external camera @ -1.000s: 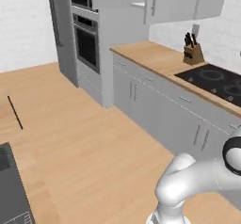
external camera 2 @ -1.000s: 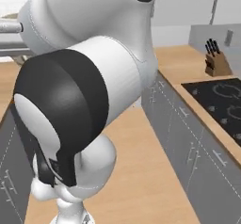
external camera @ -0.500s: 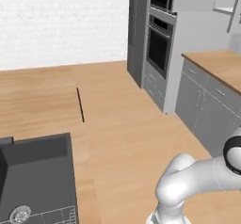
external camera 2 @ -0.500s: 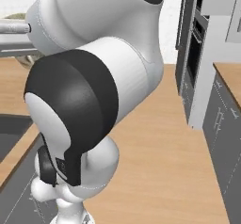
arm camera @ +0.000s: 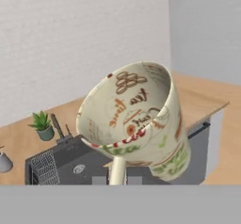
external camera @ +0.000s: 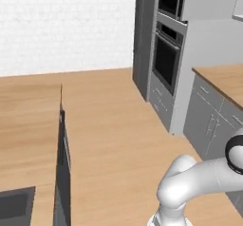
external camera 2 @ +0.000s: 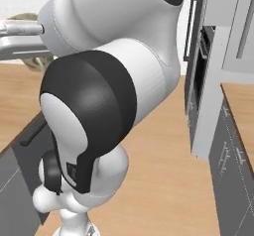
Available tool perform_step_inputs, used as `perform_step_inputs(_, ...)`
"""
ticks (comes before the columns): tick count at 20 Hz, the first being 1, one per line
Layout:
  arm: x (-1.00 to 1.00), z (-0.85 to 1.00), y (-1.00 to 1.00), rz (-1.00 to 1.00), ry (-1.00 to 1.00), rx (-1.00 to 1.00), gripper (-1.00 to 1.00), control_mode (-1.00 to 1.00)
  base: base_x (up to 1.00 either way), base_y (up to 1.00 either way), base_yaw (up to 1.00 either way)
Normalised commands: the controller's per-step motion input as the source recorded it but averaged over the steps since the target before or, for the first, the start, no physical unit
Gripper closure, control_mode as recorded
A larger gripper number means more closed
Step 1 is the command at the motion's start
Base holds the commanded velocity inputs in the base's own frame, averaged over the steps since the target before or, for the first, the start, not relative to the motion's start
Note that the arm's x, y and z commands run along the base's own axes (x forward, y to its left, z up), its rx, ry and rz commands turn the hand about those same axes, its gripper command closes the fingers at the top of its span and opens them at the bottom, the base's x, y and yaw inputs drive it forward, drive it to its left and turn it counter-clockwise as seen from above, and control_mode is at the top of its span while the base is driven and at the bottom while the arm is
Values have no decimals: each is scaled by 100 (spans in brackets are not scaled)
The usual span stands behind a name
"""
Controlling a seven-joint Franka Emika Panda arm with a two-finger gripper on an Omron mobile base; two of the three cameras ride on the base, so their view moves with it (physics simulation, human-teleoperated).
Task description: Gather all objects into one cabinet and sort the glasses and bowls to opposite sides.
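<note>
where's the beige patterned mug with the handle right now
In the hand view, the beige patterned mug sits right in front of the camera, tilted with its open mouth facing it, above the dark sink and right of the small potted plant.

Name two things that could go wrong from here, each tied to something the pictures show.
1. The mug hangs tilted right at the camera, over the counter and sink; the tool's grip is hidden, so it could slip.
2. The folded arm blocks much of the right base view, so the counter side on the left is poorly seen while turning.
</note>
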Motion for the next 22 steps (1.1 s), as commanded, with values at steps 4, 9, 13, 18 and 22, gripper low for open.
perform_step_inputs(4,0,0,0,0,0,0,100,100,100,-74,8)
perform_step_inputs(9,0,0,0,0,0,0,100,100,56,-38,-22)
perform_step_inputs(13,0,0,0,0,0,0,100,100,-1,23,-20)
perform_step_inputs(18,0,0,0,0,0,0,100,100,2,0,-44)
perform_step_inputs(22,0,0,0,0,0,0,100,100,6,18,-52)
